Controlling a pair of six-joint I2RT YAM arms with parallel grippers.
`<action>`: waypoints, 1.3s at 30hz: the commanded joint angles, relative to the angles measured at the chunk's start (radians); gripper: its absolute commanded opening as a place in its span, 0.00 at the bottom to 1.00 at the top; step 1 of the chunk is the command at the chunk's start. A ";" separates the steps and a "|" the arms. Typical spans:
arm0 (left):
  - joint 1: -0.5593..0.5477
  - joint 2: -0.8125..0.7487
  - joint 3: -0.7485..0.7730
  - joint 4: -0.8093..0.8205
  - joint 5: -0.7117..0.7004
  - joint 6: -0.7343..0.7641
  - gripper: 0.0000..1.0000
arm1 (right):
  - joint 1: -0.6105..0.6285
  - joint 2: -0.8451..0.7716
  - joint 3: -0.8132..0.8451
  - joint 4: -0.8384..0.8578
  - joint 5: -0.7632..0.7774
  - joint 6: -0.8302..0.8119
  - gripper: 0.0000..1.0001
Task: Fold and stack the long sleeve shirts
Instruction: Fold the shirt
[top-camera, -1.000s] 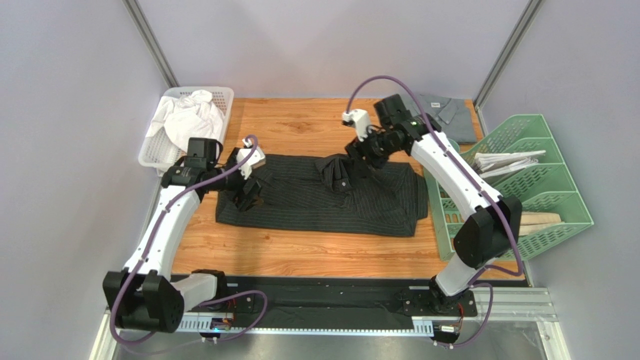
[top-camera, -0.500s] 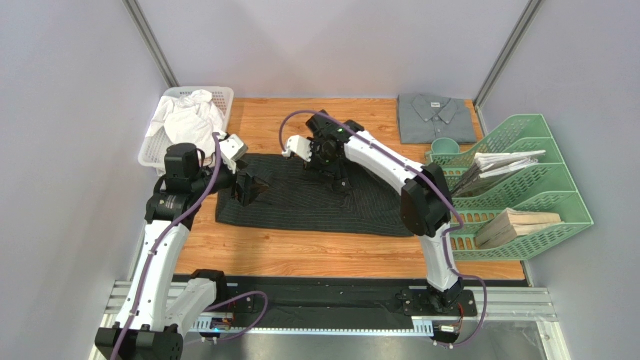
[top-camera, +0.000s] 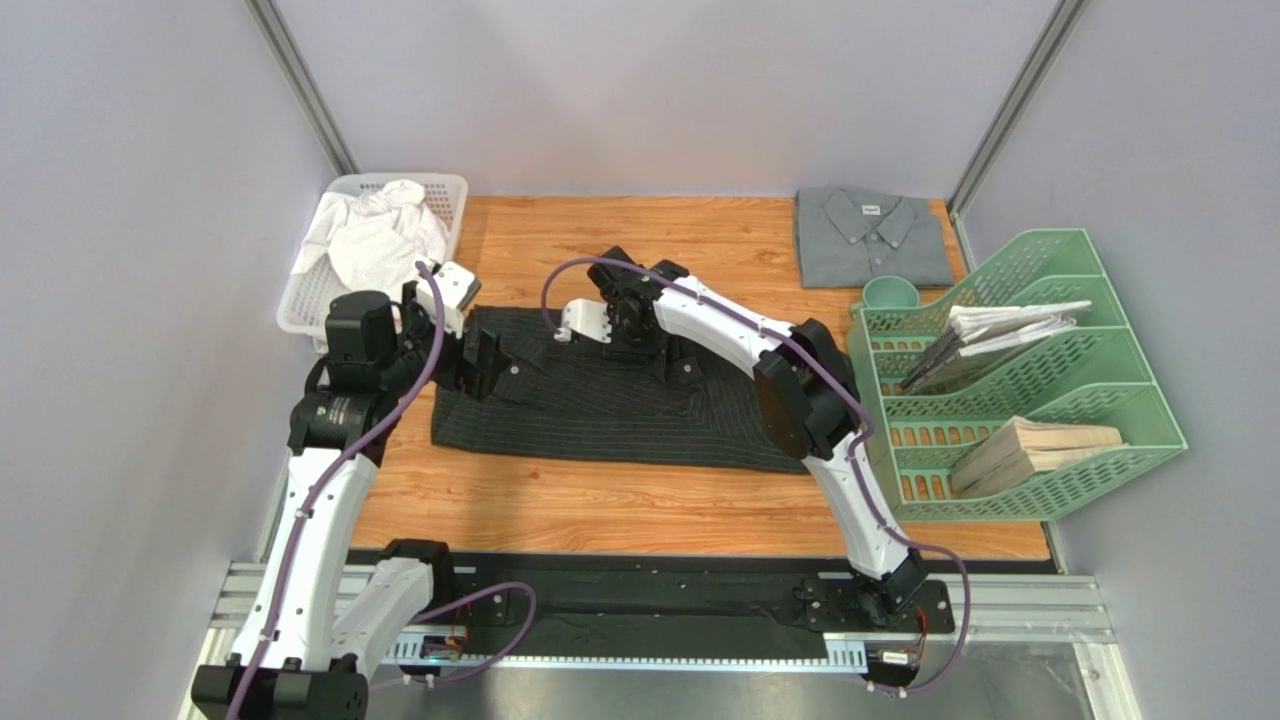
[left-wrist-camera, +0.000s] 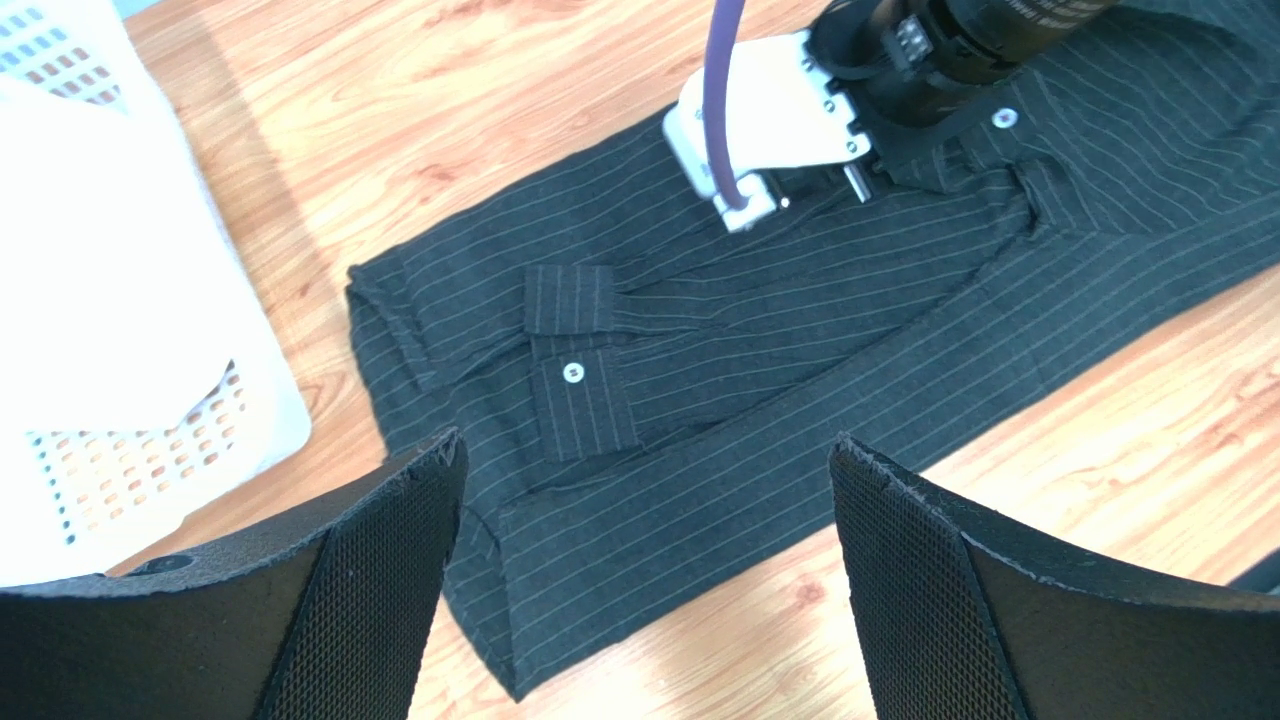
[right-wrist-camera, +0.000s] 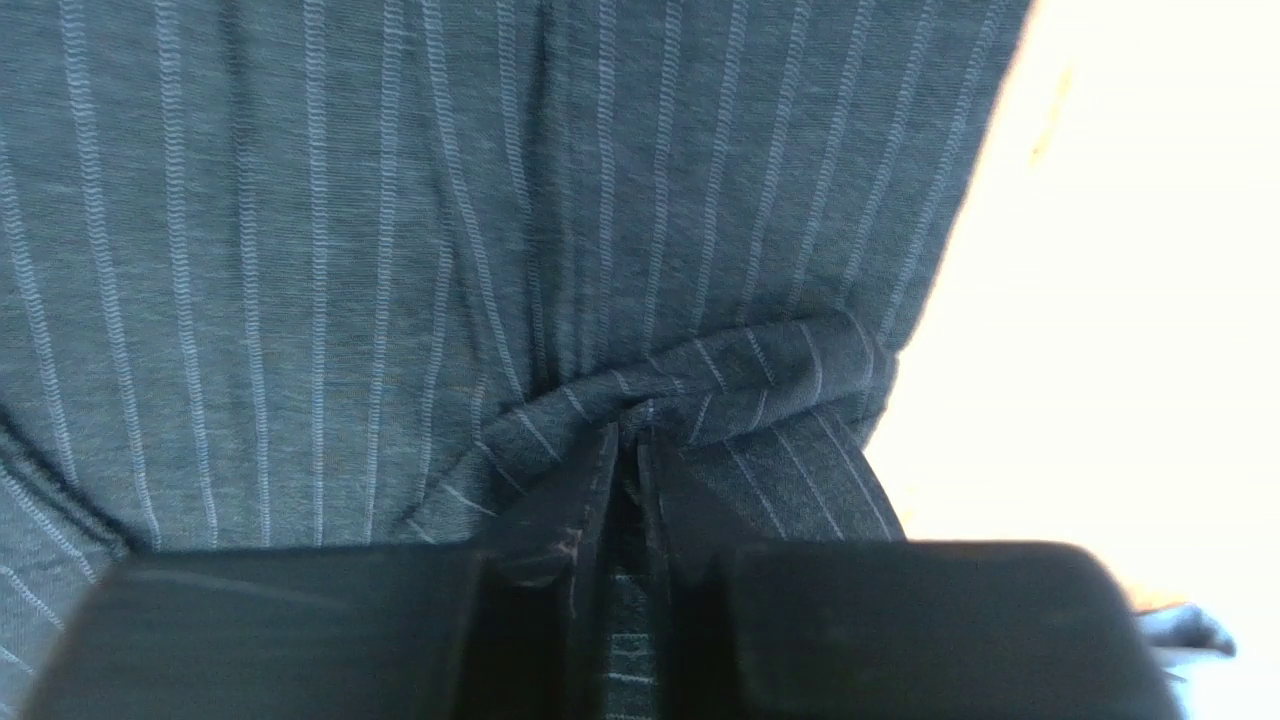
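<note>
White plastic basket (top-camera: 305, 294) sits at the far left corner of the wooden table (top-camera: 601, 510), with white cloth (top-camera: 373, 237) heaped in it. Just right of it the left gripper (top-camera: 484, 360) hovers over the left end of the black pinstriped shirt (top-camera: 646, 413). Its fingers are spread wide and hold nothing. In the left wrist view the left gripper (left-wrist-camera: 643, 450) looks down on a buttoned cuff (left-wrist-camera: 579, 383) lying flat on that end of the shirt.

The black pinstriped shirt is spread flat across the middle of the table, long side running left to right, with the left end near the basket.

The right gripper (top-camera: 631, 333) is down on the shirt's far edge, about mid-length. In the right wrist view the right gripper (right-wrist-camera: 631, 548) has its fingers drawn close together, with a ridge of pinstriped cloth pinched between them. It is clamped on the shirt. The same gripper shows at the top of the left wrist view, touching the cloth.

The grey shirt (top-camera: 872, 237) lies folded at the far right corner, collar up with a small label, well apart from the black one. A green tray rack (top-camera: 1104, 428) stands along the right edge, with papers and tan items in its slots.
</note>
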 joint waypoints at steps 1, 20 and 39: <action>0.013 0.000 0.012 0.035 -0.036 -0.006 0.94 | -0.005 -0.045 0.073 0.009 0.049 0.044 0.00; 0.013 0.241 0.029 0.167 0.252 0.071 0.93 | -0.421 -0.616 -0.531 -0.032 -0.370 0.698 0.02; 0.014 0.325 0.072 0.131 0.330 0.073 0.93 | -0.375 -0.374 -0.194 -0.357 -0.335 0.360 0.56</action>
